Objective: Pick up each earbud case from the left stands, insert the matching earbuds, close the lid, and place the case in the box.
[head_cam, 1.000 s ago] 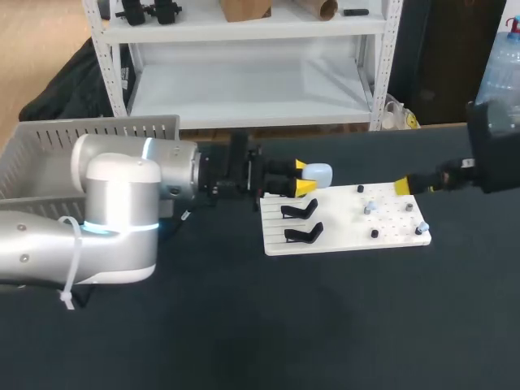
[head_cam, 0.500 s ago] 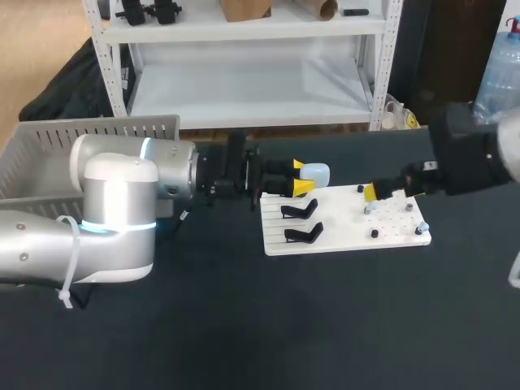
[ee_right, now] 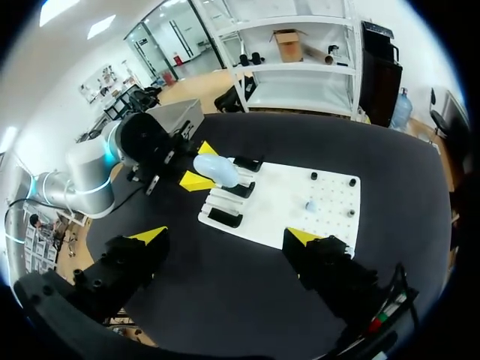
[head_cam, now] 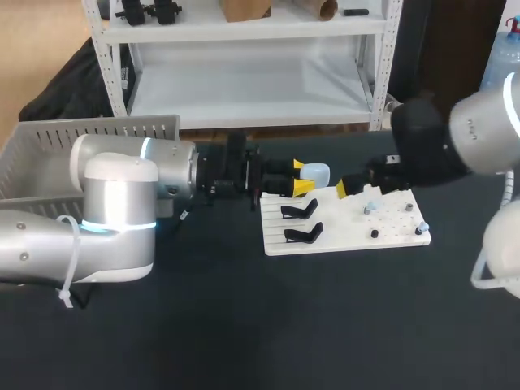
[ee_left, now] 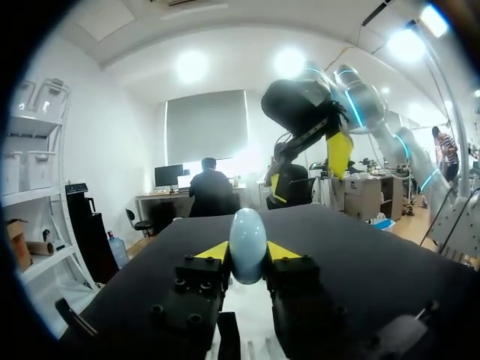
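Nearest, the left arm [head_cam: 122, 211] lies across the dark counter [head_cam: 244, 325] and covers much of the grey slotted box [head_cam: 81, 130] behind it, so what the box holds cannot be made out. Beyond the arm's wrist sits the white board [head_cam: 349, 241], with three black stands [head_cam: 302, 235] on one half and small earbuds [head_cam: 370, 208] on the pegged half, too small to tell apart. The left jaws are clamped on the pale blue earbud case [ee_left: 247, 244], a yellow tip on each side. They hold it in the air over the board's far left corner, and whether its lid is up cannot be told. Farther off, the right arm [head_cam: 455, 146] hangs over the board's far edge with its jaws spread wide apart. The head view shows only one of that arm's yellow tips [head_cam: 348, 188].
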You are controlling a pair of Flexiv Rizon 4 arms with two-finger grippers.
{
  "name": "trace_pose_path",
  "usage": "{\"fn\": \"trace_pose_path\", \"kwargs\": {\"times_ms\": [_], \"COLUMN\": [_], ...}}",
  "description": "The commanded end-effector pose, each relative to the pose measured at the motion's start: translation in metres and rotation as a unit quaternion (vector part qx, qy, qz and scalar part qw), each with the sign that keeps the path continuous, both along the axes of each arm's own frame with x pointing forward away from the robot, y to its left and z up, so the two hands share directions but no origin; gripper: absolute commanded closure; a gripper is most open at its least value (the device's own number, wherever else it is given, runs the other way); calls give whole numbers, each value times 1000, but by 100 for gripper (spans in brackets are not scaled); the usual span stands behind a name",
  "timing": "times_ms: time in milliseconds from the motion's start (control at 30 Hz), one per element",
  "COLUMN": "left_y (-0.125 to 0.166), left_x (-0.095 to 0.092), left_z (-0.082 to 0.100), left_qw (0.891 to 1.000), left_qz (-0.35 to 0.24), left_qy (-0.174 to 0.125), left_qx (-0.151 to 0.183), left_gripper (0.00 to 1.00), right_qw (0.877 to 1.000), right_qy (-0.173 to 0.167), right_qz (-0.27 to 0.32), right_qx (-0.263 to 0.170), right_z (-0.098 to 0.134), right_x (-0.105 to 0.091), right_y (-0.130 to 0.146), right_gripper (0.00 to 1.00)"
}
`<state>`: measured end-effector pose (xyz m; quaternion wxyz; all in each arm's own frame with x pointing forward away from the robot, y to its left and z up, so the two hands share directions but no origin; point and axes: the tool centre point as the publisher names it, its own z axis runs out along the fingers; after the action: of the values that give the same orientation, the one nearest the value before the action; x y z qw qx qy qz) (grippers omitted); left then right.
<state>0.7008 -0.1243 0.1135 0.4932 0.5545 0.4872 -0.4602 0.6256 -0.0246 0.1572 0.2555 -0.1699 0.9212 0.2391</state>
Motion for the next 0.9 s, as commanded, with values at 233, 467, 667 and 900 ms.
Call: {"fn": "trace_pose_path", "kwargs": {"times_ms": [233,467,667,900], "left_y": [0,0,0,0], "left_x": [1,1,1,1], "left_z": [-1,-1,-1,-1], "left_qw": [1000,1000,1000,1000], "left_qz": [0,0,0,0], "left_qy": [-1,-1,-1,-1], "left_qx": [-2,-2,-2,-2], "left_gripper": [100,100,100,100], "right_qw": [999,999,999,999], "right_qy": [4,12,18,26], "right_qz": [-17,-20,-22,-25], "right_qx": [-28,-25,-24,-27], "right_z": [-11,-17,-21,-28], "right_x": [16,26,35,43], "right_y": [16,21,25,27], "right_gripper": [0,0,0,0]}}
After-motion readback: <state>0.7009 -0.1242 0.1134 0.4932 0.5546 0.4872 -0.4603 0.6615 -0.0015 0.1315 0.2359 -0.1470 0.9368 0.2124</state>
